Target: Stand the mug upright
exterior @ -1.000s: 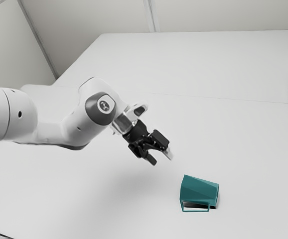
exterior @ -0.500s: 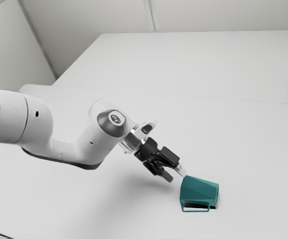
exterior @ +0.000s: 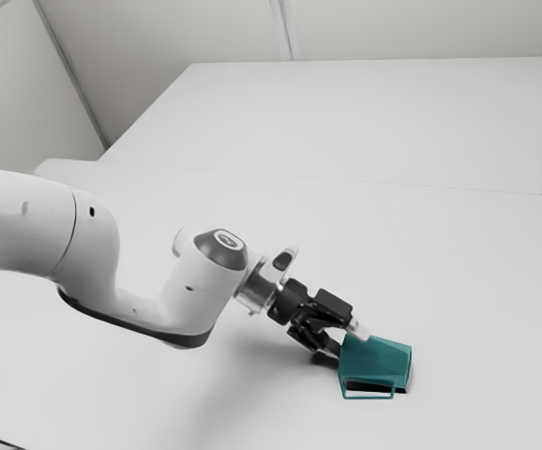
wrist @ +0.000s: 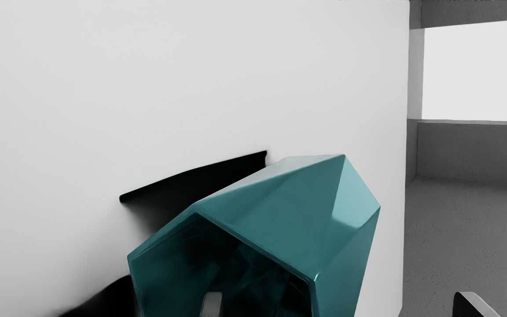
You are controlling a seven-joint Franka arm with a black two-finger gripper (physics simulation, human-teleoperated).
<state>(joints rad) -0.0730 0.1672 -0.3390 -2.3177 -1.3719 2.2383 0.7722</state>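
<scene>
The teal faceted mug lies on its side on the white table, its handle on the side toward the exterior view's bottom edge. Its mouth faces the gripper, which is right at the mug's rim, tilted downward. The wrist view looks into the dark mouth of the mug. There the gripper is open: one fingertip appears within the mouth, the other stands outside beyond the mug's wall. Whether either touches the mug I cannot tell.
The white table extends around the mug, and a second white surface lies farther back. In the wrist view the table's edge runs beside the mug, with a grey floor beyond it.
My hand has moved down and toward the exterior view's right, from well away from the mug to its rim. The mug has not visibly moved.
</scene>
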